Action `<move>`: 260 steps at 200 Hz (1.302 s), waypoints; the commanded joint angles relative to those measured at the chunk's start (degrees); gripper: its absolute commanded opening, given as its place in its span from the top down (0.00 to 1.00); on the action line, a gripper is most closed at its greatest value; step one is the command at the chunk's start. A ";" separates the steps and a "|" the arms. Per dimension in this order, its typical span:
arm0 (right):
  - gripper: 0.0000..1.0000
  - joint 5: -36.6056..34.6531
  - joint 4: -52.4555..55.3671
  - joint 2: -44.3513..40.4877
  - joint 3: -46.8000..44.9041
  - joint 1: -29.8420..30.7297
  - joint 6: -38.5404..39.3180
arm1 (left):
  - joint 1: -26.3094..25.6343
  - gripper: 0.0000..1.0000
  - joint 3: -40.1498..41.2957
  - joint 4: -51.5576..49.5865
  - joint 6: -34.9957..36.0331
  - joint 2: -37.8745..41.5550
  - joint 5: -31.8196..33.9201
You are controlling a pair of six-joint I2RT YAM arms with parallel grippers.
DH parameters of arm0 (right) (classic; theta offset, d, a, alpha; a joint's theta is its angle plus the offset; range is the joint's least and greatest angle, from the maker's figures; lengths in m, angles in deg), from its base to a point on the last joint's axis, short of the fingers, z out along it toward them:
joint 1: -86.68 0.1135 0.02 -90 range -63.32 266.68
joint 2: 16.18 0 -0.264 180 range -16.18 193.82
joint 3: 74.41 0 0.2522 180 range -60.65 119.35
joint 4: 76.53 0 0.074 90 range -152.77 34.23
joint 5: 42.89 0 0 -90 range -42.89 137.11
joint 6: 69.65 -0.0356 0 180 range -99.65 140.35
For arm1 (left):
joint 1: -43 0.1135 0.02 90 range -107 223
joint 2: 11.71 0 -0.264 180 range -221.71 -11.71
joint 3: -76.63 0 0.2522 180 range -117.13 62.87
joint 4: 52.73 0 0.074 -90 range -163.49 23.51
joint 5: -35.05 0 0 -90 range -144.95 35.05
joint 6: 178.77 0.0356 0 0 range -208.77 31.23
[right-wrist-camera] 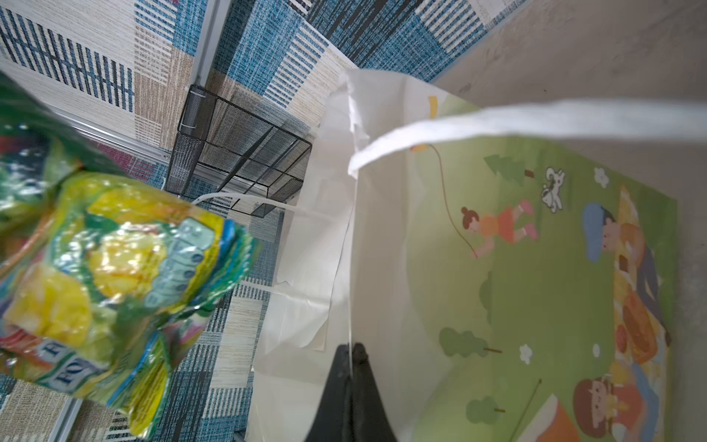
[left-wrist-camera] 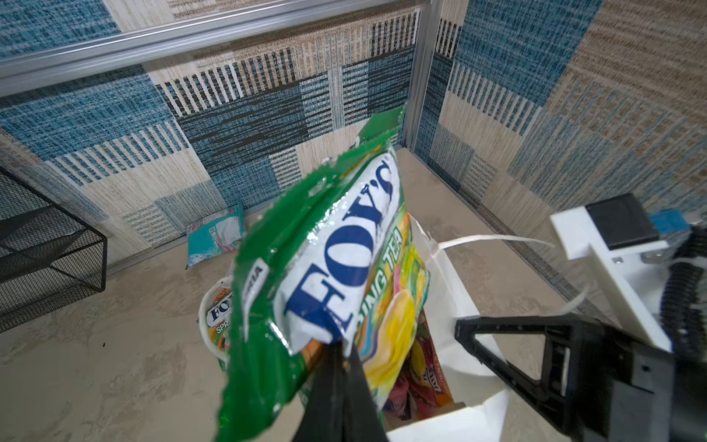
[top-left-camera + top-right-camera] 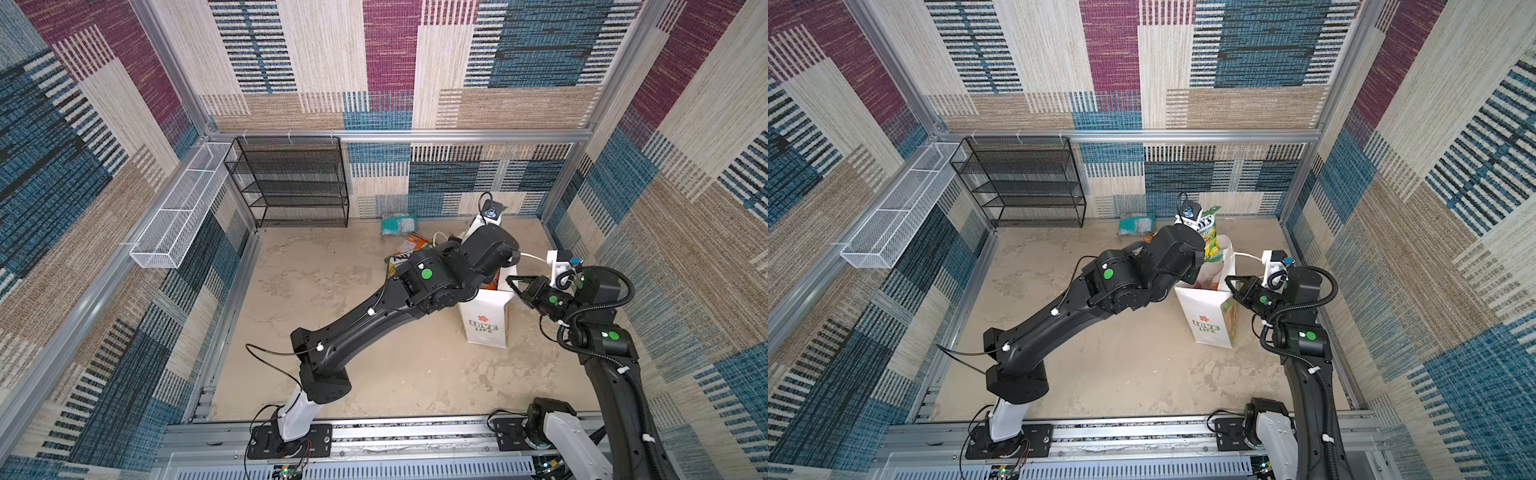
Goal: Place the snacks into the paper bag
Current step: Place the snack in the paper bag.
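Left wrist: glossy green FOX'S packet (image 2: 336,268), apparently crinkled

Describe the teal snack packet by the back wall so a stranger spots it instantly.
Find the black mesh shelf against the back wall. On the floor beside it, toward the paper bag, is the teal packet at the wall's foot. It alone is teal and white; the orange packet lies closer to the bag.

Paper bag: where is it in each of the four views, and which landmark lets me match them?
In a top view: paper bag upright, right of centre.
In a top view: the same, nearer centre.
Left wrist: lower right, seen into its open mouth.
Right wrist: fills the right half, green cartoon side.
Shared landmark: black mesh rack, in all four.
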 commanded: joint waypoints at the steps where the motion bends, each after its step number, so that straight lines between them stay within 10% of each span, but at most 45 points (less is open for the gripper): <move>1: 1.00 -0.42 -2.69 -0.34 -0.29 0.10 0.93 | 0.02 1.00 -0.98 2.03 2.72 -1.50 2.17; 154: 1.00 -2.59 -1.35 -1.11 0.83 0.17 1.74 | -0.02 1.00 -7.72 2.06 5.61 -12.58 -0.14; 260: 1.00 -4.23 -1.05 -1.17 1.26 0.10 2.09 | -0.08 0.42 -5.13 2.86 2.81 -4.38 -6.74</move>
